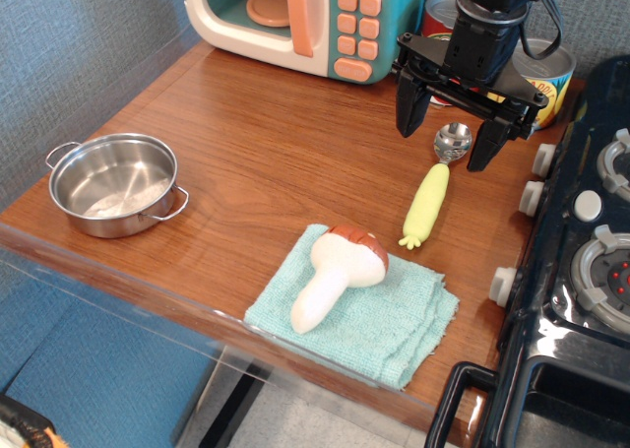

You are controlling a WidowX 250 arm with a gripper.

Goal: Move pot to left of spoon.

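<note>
1. gripper [447, 144] spread wide, empty, hanging over bowl end of spoon [433, 189].
2. pot [114, 184] far left near table [256, 143] edge, upright, empty.
3. mushroom [338, 275] lying on teal cloth [394, 325], just beside spoon handle.
4. toy microwave [307, 20] and cans [544, 78] at back.
5. wooden top; stove [581, 271] right; blue wall.

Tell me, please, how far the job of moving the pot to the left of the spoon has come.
It looks done: the shiny round steel pot sits far left of the corn-handled metal spoon, on the wooden table. Nothing is in hand; the black gripper hangs open and empty over the spoon's bowl. Little seems left, except perhaps pulling the gripper away.
</note>
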